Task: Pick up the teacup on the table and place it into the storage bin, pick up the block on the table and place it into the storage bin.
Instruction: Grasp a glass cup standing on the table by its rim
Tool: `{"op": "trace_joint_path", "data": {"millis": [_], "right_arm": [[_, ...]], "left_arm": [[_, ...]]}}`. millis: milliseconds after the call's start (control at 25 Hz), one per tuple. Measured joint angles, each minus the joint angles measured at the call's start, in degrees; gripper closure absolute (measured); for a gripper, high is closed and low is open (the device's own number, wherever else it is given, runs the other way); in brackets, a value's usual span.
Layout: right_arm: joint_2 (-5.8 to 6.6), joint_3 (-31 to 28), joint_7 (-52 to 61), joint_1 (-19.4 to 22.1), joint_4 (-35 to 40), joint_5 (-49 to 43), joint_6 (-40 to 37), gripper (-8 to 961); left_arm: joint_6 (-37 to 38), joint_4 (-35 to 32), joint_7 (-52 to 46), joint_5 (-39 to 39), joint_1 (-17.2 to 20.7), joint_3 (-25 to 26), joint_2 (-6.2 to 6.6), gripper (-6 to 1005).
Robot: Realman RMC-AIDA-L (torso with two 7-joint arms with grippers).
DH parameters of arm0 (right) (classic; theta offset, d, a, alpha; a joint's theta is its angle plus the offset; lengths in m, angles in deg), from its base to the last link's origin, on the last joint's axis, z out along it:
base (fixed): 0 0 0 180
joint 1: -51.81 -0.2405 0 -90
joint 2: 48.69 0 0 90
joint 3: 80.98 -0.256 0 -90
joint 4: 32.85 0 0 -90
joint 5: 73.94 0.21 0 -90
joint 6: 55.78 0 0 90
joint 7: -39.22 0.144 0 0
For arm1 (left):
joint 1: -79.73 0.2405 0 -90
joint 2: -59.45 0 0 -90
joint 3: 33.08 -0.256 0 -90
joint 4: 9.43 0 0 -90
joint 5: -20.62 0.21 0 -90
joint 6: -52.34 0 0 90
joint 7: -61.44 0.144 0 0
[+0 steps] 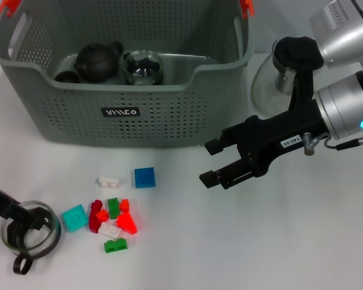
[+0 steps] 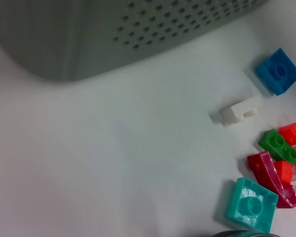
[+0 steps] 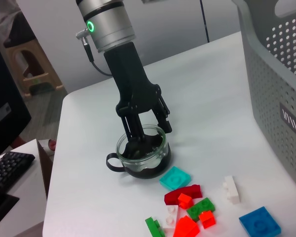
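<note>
Grey-green perforated storage bin (image 1: 169, 115) with orange corner clips (image 1: 247, 7); white tabletop (image 1: 260, 241); blue block (image 1: 144, 177); teal block (image 1: 75, 217); white block (image 1: 108, 180); clear glass teacup (image 1: 30, 232).

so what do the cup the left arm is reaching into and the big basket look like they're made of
The clear handled teacup looks like glass: see-through, glossy wall, with the left gripper and its dark fingers visible through it. The grey-green perforated storage bin looks like matte moulded plastic: uniform colour, regular punched holes, rounded rim. The right gripper hangs open beside it.
</note>
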Motion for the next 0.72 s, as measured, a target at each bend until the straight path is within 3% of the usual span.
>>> {"op": "trace_joint_path", "data": {"millis": [480, 720], "right_arm": [[-0.09, 0.0, 0.0, 0.1, 0.0, 0.0, 0.1, 128], [-0.09, 0.0, -0.1, 0.0, -0.1, 0.0, 0.1, 128]], "left_arm": [[-1.6, -0.4, -0.7, 1.5, 0.0, 0.0, -0.37, 198], [-1.5, -0.8, -1.0, 2.7, -0.4, 0.1, -0.34, 396]]}}
